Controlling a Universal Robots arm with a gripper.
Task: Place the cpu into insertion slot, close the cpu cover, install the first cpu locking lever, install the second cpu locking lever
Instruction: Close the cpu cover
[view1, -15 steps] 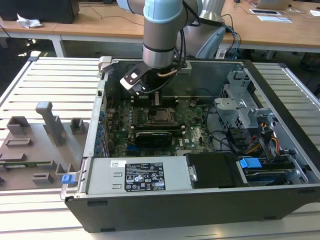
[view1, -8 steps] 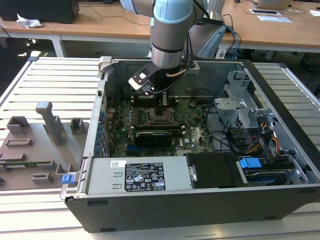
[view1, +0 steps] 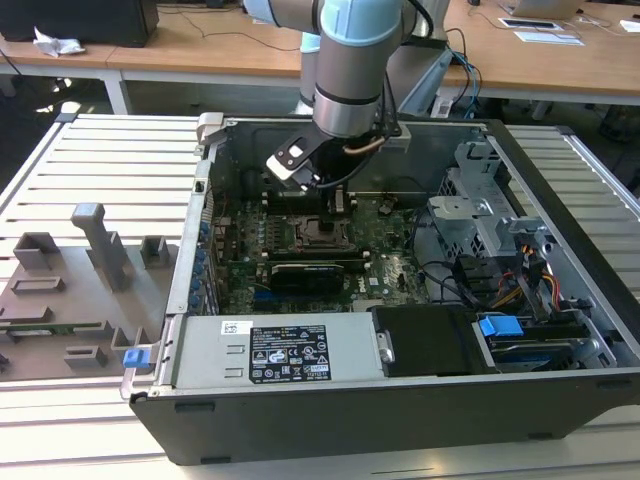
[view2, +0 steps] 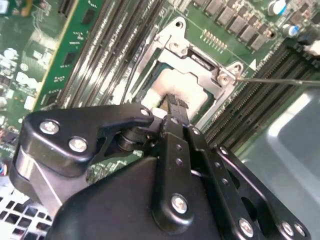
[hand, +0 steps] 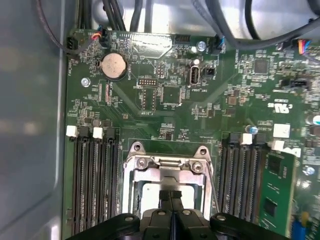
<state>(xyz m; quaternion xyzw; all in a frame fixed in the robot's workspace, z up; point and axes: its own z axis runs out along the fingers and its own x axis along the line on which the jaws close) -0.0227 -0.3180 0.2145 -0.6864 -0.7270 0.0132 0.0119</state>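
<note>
The cpu (view2: 181, 82) (hand: 150, 193), pale and silver-topped, lies in the insertion slot (view1: 320, 233) on the green motherboard inside the open case. The silver cpu cover (view2: 196, 59) (hand: 168, 167) lies down around it, with the chip showing through its window. My gripper (view2: 175, 106) (hand: 170, 196) (view1: 335, 200) hangs just above the chip's middle, its black fingers shut together with nothing between them. A thin wire locking lever (view2: 280, 81) (hand: 214, 186) runs out from a corner of the socket, standing free beside it.
Black memory slots (hand: 92, 180) flank the socket on both sides, and a green memory card (hand: 277, 195) stands nearby. A coin battery (hand: 113, 66) and cables (hand: 125, 15) sit beyond. The power supply (view1: 270, 355) and drive cage (view1: 480, 210) line the case. A grey fixture plate (view1: 70, 290) lies outside.
</note>
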